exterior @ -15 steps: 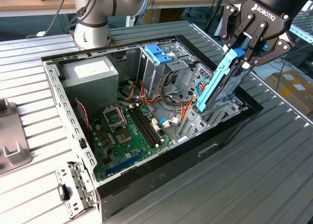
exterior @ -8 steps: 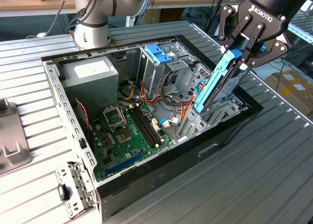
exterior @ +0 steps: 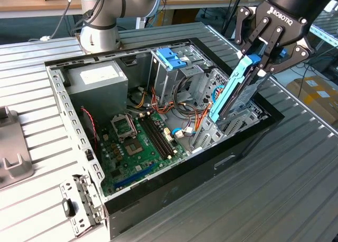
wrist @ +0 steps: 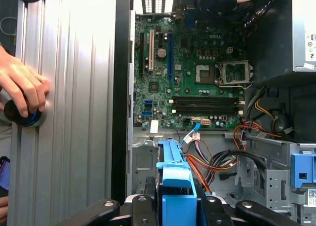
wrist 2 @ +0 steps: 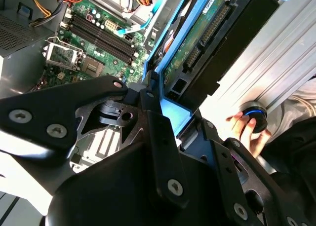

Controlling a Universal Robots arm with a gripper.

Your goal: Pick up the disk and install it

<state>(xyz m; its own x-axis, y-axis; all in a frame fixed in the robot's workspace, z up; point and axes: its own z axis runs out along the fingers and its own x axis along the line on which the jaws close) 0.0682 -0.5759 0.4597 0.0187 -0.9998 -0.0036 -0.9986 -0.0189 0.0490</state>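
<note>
On a ribbed metal counter (exterior: 296, 199), an open computer case (exterior: 174, 192) lies on its side, interior facing up. A grey power-supply box (exterior: 97, 81) fills the corner toward the exterior view's left. The green motherboard (exterior: 140, 141) covers the case floor, and a metal drive cage (exterior: 177, 75) topped by a blue bracket (exterior: 171, 57) stands at the far side.

The robot's black hand (exterior: 260, 62) hovers above the end of the case at the exterior view's right, clamped on the upper end of the disk (exterior: 232, 94). The disk hangs directly below the hand with its long axis steeply tilted. Its lower end is down inside the case beside the orange cables (exterior: 198, 120), close to the wall at the exterior view's right. Whether that lower end touches a bay cannot be told. In the first wrist view, its blue carrier rail (wrist: 175, 186) runs straight out from the hand toward the motherboard. Outside the case, a person's fingers (wrist: 24, 88) rest on a small round black knob (wrist: 19, 118) at the counter's edge.
</note>
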